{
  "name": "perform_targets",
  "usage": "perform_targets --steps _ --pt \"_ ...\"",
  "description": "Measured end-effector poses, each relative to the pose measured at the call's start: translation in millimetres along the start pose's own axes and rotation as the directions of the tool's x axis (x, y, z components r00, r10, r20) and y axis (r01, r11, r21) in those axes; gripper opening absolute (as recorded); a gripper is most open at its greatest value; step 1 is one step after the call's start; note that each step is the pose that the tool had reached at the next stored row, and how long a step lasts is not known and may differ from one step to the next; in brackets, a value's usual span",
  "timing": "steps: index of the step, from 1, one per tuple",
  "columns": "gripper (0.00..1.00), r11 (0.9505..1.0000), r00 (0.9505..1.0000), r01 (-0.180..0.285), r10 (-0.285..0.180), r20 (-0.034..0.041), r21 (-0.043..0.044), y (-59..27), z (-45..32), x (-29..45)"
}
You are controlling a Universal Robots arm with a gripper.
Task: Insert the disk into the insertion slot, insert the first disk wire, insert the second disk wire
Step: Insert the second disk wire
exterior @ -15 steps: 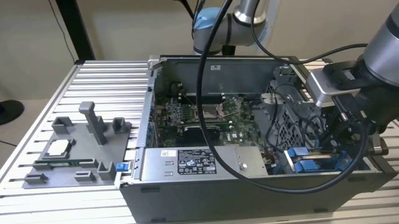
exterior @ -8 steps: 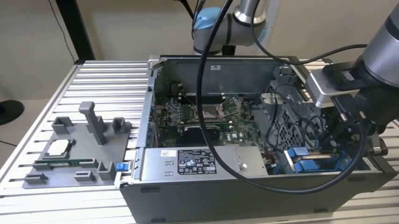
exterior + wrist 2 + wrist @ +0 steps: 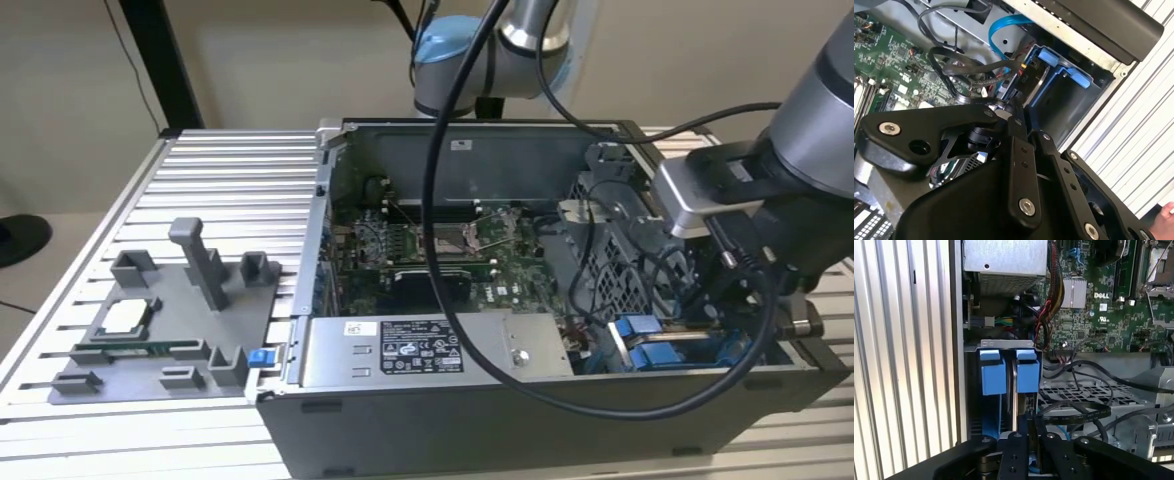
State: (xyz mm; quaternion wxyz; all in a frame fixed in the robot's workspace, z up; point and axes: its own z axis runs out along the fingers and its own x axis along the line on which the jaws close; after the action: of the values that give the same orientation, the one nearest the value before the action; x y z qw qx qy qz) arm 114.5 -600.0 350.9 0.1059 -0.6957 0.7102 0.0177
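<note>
The disk sits on edge inside the insertion slot (image 3: 1006, 344), its blue carrier tabs (image 3: 1027, 375) side by side under the slot's grey metal rim. In the exterior view the blue carrier (image 3: 661, 350) lies low in the case at the exterior view's right. My gripper (image 3: 1028, 422) is just off the disk's end, fingers drawn together on the plug of a flat black disk wire (image 3: 1074, 412). In the second wrist view the gripper (image 3: 1010, 111) points at the blue slot fittings (image 3: 1064, 70). The wrist hides the fingertips in the exterior view.
A grey labelled power-supply box (image 3: 414, 350) lies along the case front. The green motherboard (image 3: 441, 250) fills the case floor. A perforated grey cage (image 3: 1079, 390) and loose black cables crowd the bay. A blue cable (image 3: 1004, 25) loops above. A grey parts fixture (image 3: 160, 330) stands on the table.
</note>
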Motion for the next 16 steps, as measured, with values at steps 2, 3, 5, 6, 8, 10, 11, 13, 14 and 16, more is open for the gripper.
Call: perform_targets --steps 2,3,5,6,8,10,11,13,14,16 --pt "0.0 1.0 1.0 0.0 0.0 0.0 0.0 -0.4 1.3 -1.0" --pt "0.0 1.0 1.0 0.0 0.0 0.0 0.0 -0.5 2.2 -1.7" --pt "0.0 1.0 1.0 0.0 0.0 0.0 0.0 -0.9 3.7 -2.9" --pt "0.0 1.0 1.0 0.0 0.0 0.0001 0.0 -1.3 4.5 -3.3" --pt "0.0 1.0 1.0 0.0 0.0 0.0002 0.0 -2.3 6.0 -3.8" --pt "0.0 1.0 1.0 0.0 0.0 0.0 0.0 -3.3 7.0 -4.2" --pt "0.0 1.0 1.0 0.0 0.0 -0.0003 0.0 -3.7 7.4 -4.5" --pt "0.0 1.0 1.0 0.0 0.0 -0.0002 0.0 -4.0 8.5 -5.8" --pt "0.0 1.0 1.0 0.0 0.0 -0.0001 0.0001 -4.0 9.1 -6.5" --pt "0.0 1.0 1.0 0.0 0.0 0.0 0.0001 -3.9 10.5 -7.4"
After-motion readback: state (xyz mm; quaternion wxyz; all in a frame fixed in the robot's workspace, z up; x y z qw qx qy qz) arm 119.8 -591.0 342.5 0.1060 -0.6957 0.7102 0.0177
